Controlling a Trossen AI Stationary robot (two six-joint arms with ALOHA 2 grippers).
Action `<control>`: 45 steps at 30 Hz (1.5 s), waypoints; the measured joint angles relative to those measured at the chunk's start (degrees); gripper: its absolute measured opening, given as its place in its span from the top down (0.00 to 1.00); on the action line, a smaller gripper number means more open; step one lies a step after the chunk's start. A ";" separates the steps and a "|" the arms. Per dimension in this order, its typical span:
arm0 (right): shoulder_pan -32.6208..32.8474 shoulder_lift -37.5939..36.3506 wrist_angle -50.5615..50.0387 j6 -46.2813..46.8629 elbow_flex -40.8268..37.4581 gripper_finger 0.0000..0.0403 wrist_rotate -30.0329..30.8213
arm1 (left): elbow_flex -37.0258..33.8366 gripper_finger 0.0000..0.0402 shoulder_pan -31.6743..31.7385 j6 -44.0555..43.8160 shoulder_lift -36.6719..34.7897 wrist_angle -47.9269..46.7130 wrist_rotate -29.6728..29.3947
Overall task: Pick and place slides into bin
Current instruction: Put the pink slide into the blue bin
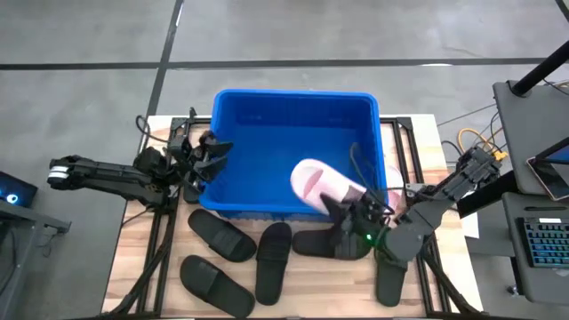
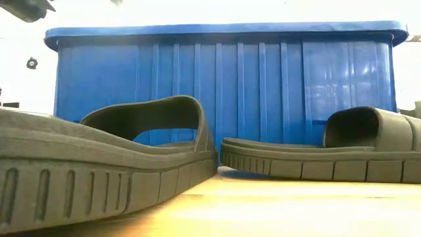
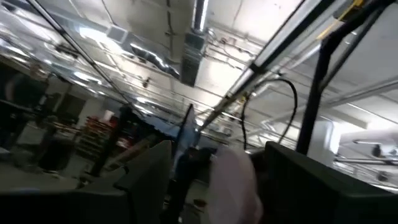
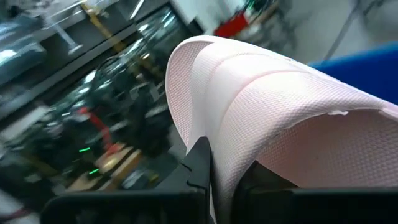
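Observation:
The blue bin (image 1: 267, 133) stands at the table's far middle and fills the low view (image 2: 223, 85). A pale pink slide (image 1: 316, 182) hangs over the bin's near right part, held by my right gripper (image 1: 345, 206), which is shut on it. My left gripper (image 1: 212, 156) is open and empty at the bin's left wall. Several black slides lie flat on their soles on the table in front of the bin: one (image 1: 222, 236), another (image 1: 273, 258), a third (image 1: 213, 283). Two of them show close up in the low view (image 2: 105, 158) (image 2: 329, 151). My right gripper pinches the pink slide's wide strap at its edge (image 4: 219, 168) between its two fingers (image 4: 200, 163). It comes from the table's near right side, slanting toward the bin. The slide is lifted clear, above the bin's near rim, tilted.
More black slides (image 1: 389, 283) lie under and beside the right arm (image 1: 324, 242). A desk with a keyboard (image 1: 542, 240) and cables stands off the table's right edge. The bin's inside (image 1: 267, 160) is bare blue floor on its left half.

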 joint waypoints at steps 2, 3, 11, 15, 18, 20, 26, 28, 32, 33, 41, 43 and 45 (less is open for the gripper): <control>-1.51 0.02 3.08 -5.86 0.00 0.97 0.81 | 1.89 0.39 -0.08 -0.25 2.05 0.01 2.63; -2.33 0.02 4.28 -7.72 0.00 0.97 0.82 | 2.86 0.39 -0.20 -0.26 3.17 0.04 3.76; -6.75 0.04 6.19 -10.31 0.02 0.97 0.28 | 10.11 0.39 -0.39 6.00 12.83 -0.51 4.79; -7.58 0.07 6.72 -10.48 0.01 0.97 -1.66 | 13.77 0.39 -0.37 7.18 17.39 -0.57 4.78; -7.62 0.07 6.88 -10.60 0.02 0.97 -2.50 | 16.10 0.39 -0.37 10.45 20.46 -0.89 4.73; -7.62 0.07 6.87 -10.81 0.02 0.97 -2.62 | 17.50 0.39 -0.37 11.61 22.13 -0.87 4.68; -7.60 0.08 7.07 -12.17 0.02 0.97 -2.77 | 20.42 0.39 -0.28 11.81 26.40 -0.89 4.67; -7.60 0.09 7.29 -13.62 0.02 0.97 -3.21 | 21.09 0.39 -0.28 11.78 27.53 -0.93 4.68; -7.60 0.13 8.36 -16.40 0.02 0.97 -4.58 | 22.34 0.39 -0.27 11.73 29.44 -0.93 4.68; -7.60 0.13 8.50 -17.48 0.02 0.97 -4.81 | 22.60 0.39 -0.26 11.70 29.76 -0.99 4.68; -7.60 0.13 8.61 -18.38 0.04 0.97 -6.86 | 25.54 0.39 -0.13 11.55 31.76 -0.94 1.68; -7.60 0.13 8.58 -18.37 0.04 0.97 -7.34 | 26.39 0.39 0.02 11.55 32.21 -0.91 1.63; -7.60 0.13 8.59 -18.37 0.04 0.97 -7.45 | 26.90 0.40 0.08 11.57 32.26 -1.15 1.65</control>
